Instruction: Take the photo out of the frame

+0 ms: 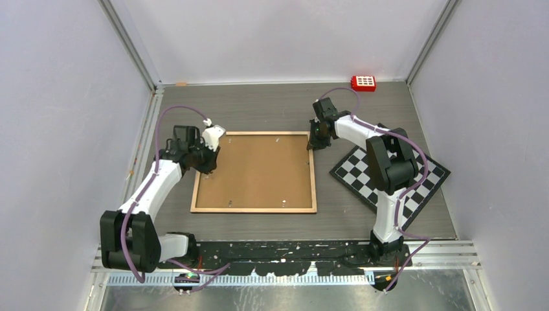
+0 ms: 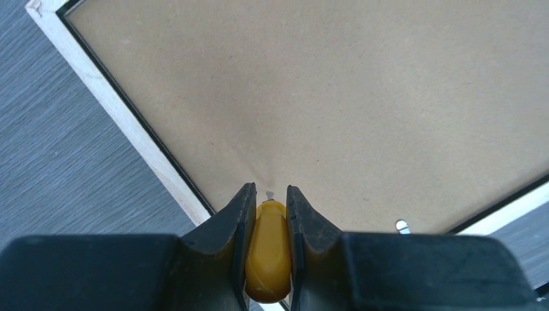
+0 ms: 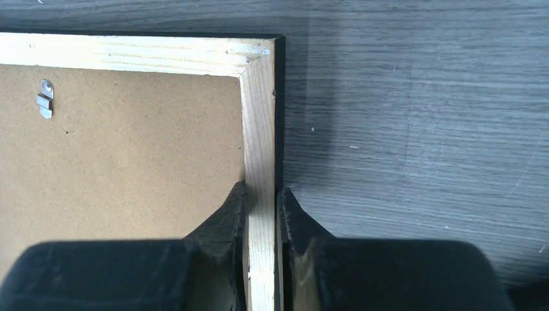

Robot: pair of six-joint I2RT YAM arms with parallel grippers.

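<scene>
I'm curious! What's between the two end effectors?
The frame, lying back up: its brown board spans from the left end effector to the right end effector, clearest in the top view.

Frame (image 3: pixel 257 129) rim: pale, rough wood

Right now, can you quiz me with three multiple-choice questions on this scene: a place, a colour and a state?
1. Where is the checkerboard, seen from the frame? A left; B right; C on top.
2. What colour is the object in the left gripper? A yellow; B green; C blue.
3. How does the frame lie? A picture up; B standing; C back up.
B: it lies off the frame's right edge. A: yellow shows in its grip. C: its brown backing faces up.
</scene>
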